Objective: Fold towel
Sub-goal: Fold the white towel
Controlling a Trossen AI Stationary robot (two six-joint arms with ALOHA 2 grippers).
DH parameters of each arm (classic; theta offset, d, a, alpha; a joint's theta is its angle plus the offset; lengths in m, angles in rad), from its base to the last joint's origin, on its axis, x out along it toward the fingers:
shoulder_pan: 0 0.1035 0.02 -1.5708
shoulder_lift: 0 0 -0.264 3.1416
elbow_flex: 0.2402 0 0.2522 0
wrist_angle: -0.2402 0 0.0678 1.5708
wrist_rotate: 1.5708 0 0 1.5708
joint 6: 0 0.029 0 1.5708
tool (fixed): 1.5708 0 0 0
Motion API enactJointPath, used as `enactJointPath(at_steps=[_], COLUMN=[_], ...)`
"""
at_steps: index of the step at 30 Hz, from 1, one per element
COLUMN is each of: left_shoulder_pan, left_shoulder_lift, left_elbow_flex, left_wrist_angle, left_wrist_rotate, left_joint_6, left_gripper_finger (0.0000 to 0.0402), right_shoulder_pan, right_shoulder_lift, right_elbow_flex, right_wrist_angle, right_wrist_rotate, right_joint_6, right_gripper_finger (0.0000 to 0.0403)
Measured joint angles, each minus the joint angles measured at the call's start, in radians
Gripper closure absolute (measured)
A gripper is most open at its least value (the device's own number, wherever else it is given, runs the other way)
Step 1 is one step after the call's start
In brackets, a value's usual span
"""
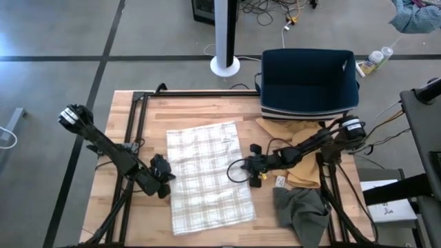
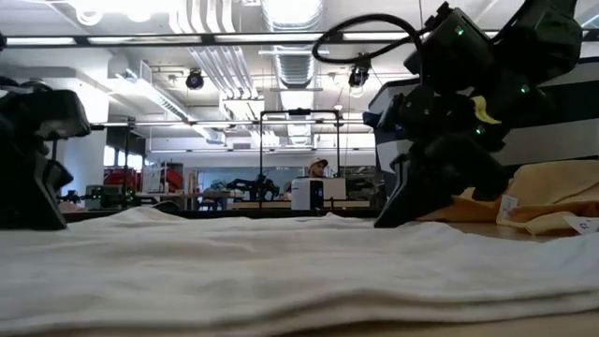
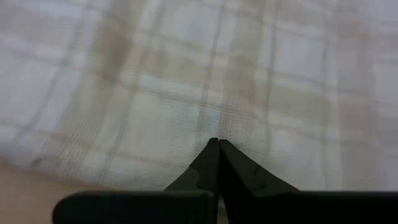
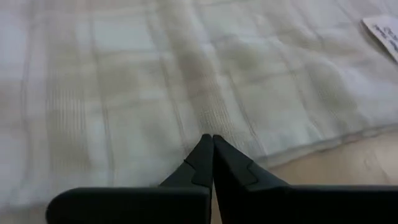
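Note:
A white towel (image 1: 207, 176) with a faint plaid pattern lies spread flat on the wooden table, a small label (image 1: 226, 138) near its far right corner. My left gripper (image 1: 167, 173) is shut, its tips (image 3: 218, 142) over the cloth just inside the towel's left edge. My right gripper (image 1: 242, 169) is shut too, its tips (image 4: 208, 137) over the cloth just inside the right edge. In the low view the towel (image 2: 281, 271) fills the foreground, and the right gripper (image 2: 391, 217) comes down to its surface. My left gripper points slanting down at the towel near its left edge (image 3: 205, 118); I cannot tell whether the shut fingertips touch the cloth. My right gripper points slanting down at the towel near its right edge (image 4: 205, 118); whether its shut tips touch the cloth I cannot tell.
A dark blue bin (image 1: 309, 83) stands at the table's far right. A tan cloth (image 1: 289, 131) lies in front of it, and a grey cloth (image 1: 300, 210) lies at the near right. Black frame rails (image 1: 134, 131) run along the table's left side.

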State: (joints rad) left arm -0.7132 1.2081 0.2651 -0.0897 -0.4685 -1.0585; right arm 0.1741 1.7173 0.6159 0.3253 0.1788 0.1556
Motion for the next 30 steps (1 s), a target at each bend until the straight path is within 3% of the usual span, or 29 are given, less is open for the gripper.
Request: enactJointPath(at_steps=[4,11,14,17,20,25,30], left_shoulder_pan=[-0.005,-0.009,0.005,0.032,0.065,0.154,0.281], left_shoulder_lift=[0.081,0.049,-0.029,-0.111,-0.204,-0.306,-0.323], left_elbow_flex=[0.006,0.084,0.156,0.217,0.252,0.217,0.118], left_wrist_angle=[0.107,-0.029,-0.214,-0.433,-0.577,-0.682,-0.684], left_wrist_rotate=[0.081,0.125,0.006,-0.124,-0.187,-0.19,-0.057], left_joint_6=[-0.021,0.034,0.026,-0.113,-0.271,-0.574,-0.727], left_gripper_finger=[0.0401,0.0401,0.0398,0.0382,0.0356,0.0295,0.0234], right_shoulder_pan=[0.018,0.076,0.056,-0.005,-0.072,-0.152,-0.182], right_shoulder_lift=[-0.015,-0.202,-0.269,-0.287,-0.281,-0.234,-0.197], right_elbow_flex=[0.004,-0.006,-0.001,-0.002,-0.002,-0.002,0.014], right_wrist_angle=[-0.08,-0.186,-0.156,-0.157,-0.157,-0.157,-0.156], right_wrist_rotate=[0.007,-0.009,0.033,0.047,0.043,0.014,-0.003], right_joint_6=[0.041,0.078,0.169,0.249,0.365,0.464,0.526], right_gripper_finger=[0.0403,0.0403,0.0403,0.0393,0.0365,0.029,0.0215])
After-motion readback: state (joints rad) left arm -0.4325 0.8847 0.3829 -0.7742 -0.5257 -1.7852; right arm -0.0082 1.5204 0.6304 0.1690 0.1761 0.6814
